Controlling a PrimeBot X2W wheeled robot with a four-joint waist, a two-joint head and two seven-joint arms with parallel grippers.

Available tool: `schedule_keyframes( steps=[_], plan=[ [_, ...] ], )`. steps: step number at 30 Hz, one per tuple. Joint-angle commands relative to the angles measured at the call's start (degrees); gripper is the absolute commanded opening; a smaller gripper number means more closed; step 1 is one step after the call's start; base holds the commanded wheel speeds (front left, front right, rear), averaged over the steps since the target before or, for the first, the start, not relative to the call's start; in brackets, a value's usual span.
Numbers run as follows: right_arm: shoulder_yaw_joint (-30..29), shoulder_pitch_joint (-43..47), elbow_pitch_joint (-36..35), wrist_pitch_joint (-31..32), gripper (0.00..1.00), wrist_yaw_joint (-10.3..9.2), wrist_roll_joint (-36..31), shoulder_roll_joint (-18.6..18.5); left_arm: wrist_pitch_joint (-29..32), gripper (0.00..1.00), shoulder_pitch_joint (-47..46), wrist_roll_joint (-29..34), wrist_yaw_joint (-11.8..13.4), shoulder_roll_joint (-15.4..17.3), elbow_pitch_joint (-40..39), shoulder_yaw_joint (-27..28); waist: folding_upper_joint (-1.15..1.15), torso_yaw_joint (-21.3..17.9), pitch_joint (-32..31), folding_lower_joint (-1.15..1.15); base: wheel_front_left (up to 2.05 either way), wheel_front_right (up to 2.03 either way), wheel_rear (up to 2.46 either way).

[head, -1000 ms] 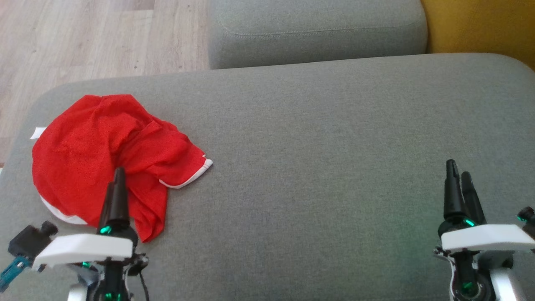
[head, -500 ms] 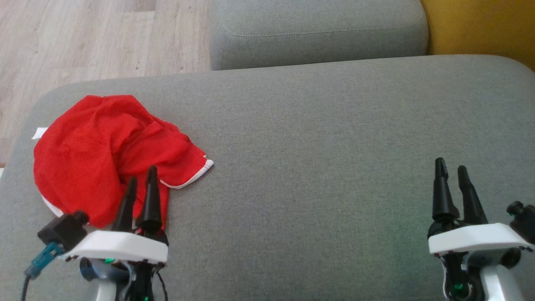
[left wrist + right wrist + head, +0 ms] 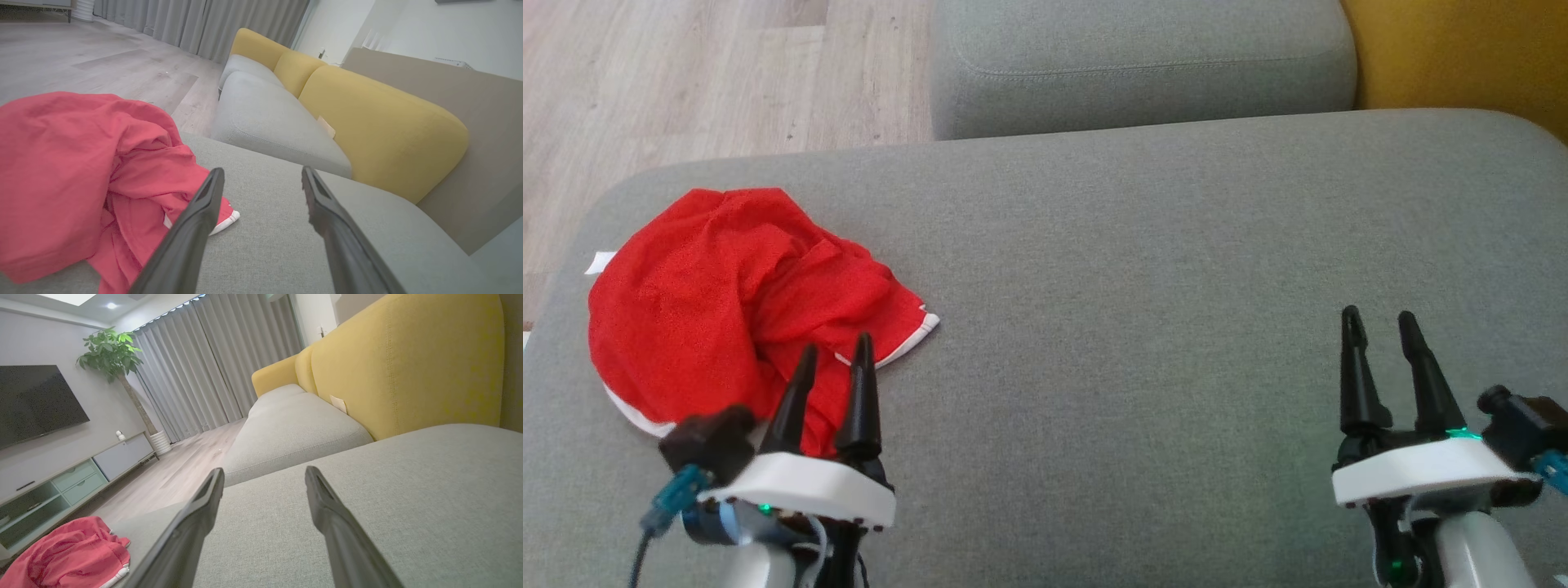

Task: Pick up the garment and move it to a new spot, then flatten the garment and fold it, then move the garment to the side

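Observation:
The garment is a red mesh piece with white trim, lying crumpled at the left end of the grey sofa cushion. My left gripper hovers open at the garment's near right edge, its fingertips over the white-trimmed hem, nothing between them. In the left wrist view the garment lies left of the open left gripper. My right gripper is open far to the right over bare cushion. The right wrist view has the garment at lower left, far from the open right gripper.
A second grey cushion adjoins the far side, with yellow backrests along the right. Wood floor lies beyond the cushion's left and far edges. A TV, cabinet and plant stand across the room.
My left gripper has shifted right along the garment's near edge and turned so both fingers show apart. My right gripper has drifted slightly left. The garment has not moved.

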Motion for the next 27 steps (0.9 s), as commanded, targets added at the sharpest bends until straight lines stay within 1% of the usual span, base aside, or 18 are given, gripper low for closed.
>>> schedule_keyframes(
  steps=[1, 10, 19, 22, 24, 27],
  plan=[
    [1.5, -1.7, -2.7, -1.0, 1.00, -0.03, -2.2, -0.4, -0.8, 1.00, -1.8, 2.1, 0.7, 1.1, -2.1, 0.4, 0.00, 0.0, 0.0, 0.00, 0.00, 0.00, 0.00],
    [2.8, -1.3, -2.3, -2.5, 1.00, -0.03, -9.7, -0.4, -2.3, 1.00, -1.9, 8.4, 3.5, 2.7, 1.2, -3.3, 0.00, -0.1, -0.3, 0.00, 0.00, 0.00, 0.00],
    [3.9, -1.1, -2.1, -4.0, 1.00, -0.04, -17.3, -0.5, -3.8, 1.00, -2.6, 14.8, 6.1, 4.0, 1.0, -6.7, 0.00, 0.0, -0.6, 0.00, 0.00, 0.00, 0.00],
    [4.2, -1.2, -2.5, -4.5, 1.00, -0.04, -19.0, -0.5, -4.3, 1.00, -2.6, 15.8, 6.9, 3.9, 0.2, -7.1, 0.00, 0.1, -0.6, 0.00, 0.00, 0.00, 0.00],
    [4.3, -1.2, -2.8, -4.9, 1.00, -0.04, -19.4, -0.5, -4.7, 1.00, -2.3, 15.7, 7.1, 3.4, -0.5, -6.7, 0.00, 0.1, -0.6, 0.00, 0.00, 0.00, 0.00],
    [4.2, -1.1, -2.9, -5.4, 1.00, -0.04, -18.2, -0.5, -5.2, 1.00, -2.0, 15.6, 6.3, 2.6, -1.3, -5.6, 0.00, 0.2, -0.7, 0.00, 0.00, 0.00, 0.00]
  ],
)
